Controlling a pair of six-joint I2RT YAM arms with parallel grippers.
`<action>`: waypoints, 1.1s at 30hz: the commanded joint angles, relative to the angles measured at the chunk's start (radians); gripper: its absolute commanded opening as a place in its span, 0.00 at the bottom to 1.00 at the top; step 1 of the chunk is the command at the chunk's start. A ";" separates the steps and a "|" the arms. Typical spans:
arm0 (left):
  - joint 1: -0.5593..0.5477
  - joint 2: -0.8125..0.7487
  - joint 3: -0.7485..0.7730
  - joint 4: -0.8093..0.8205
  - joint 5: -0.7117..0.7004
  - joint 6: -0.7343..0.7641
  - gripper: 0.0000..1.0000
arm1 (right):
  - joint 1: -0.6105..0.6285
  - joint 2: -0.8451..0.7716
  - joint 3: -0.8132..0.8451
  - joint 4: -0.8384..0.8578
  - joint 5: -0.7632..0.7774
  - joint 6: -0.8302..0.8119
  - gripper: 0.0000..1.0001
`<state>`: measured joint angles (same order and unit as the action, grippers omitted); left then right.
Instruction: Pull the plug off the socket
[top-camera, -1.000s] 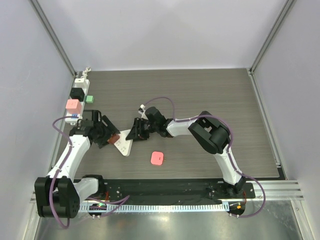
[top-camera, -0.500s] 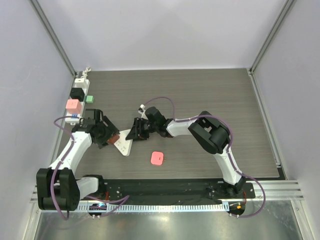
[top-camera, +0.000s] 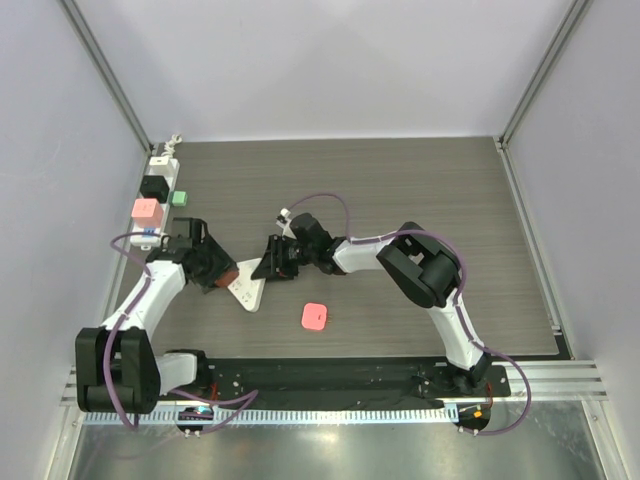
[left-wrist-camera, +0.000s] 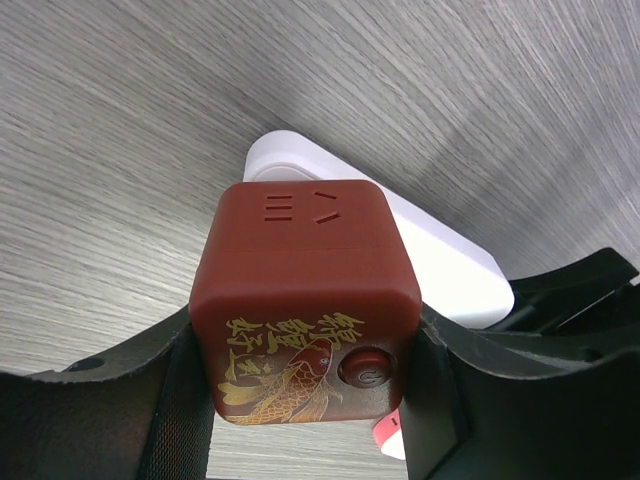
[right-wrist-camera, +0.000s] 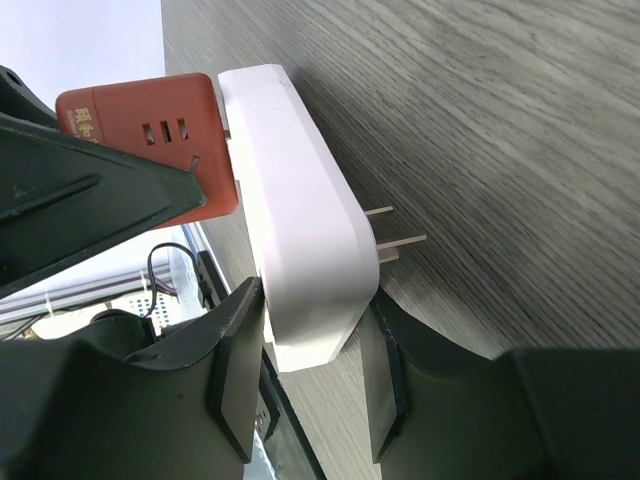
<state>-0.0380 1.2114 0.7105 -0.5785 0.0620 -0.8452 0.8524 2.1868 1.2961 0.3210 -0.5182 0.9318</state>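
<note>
**Both grippers locked on at mid-table, socket off to the left**

We open on the room: pale walls (top-camera: 330, 70) on three sides, metal posts (top-camera: 108, 75) in the corners, and a dark wood-grain table (top-camera: 430, 190) filling the floor between them.

Along the table's left edge we have the socket (top-camera: 163, 163). It lies flat, with its long axis running near to far along that edge. Its cord stub points at the back wall. Coloured pieces (top-camera: 147, 211) in black, green, pink and blue sit in a row on or beside it. We cannot tell from up here which ones are plugged in.

Now to the action, left of centre and well apart from the socket. The right gripper (top-camera: 264, 270) is clamped across a white adapter (right-wrist-camera: 300, 200), with a finger on either side. Metal prongs (right-wrist-camera: 395, 232) jut from one adapter face.

Tight against the opposite face sits the plug (left-wrist-camera: 305, 290), a red-brown cube with gold lettering and a fish. The left gripper (top-camera: 224, 273) has a finger pressed against each side of that cube, so we call it a grip.

A pink square (top-camera: 313, 317) lies alone on the table, nearer the bases.
</note>
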 joint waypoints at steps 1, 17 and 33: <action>-0.002 -0.068 0.012 0.039 0.105 0.043 0.00 | -0.012 0.045 -0.018 -0.180 0.198 -0.106 0.01; -0.023 -0.237 0.006 -0.063 0.059 0.100 0.00 | -0.013 0.054 -0.014 -0.204 0.217 -0.093 0.01; -0.043 -0.331 0.024 -0.055 0.038 0.063 0.00 | -0.023 0.047 -0.029 -0.200 0.227 -0.080 0.01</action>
<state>-0.0463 0.9676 0.6468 -0.6186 0.0608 -0.7826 0.8520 2.1849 1.3071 0.3195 -0.5785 0.9104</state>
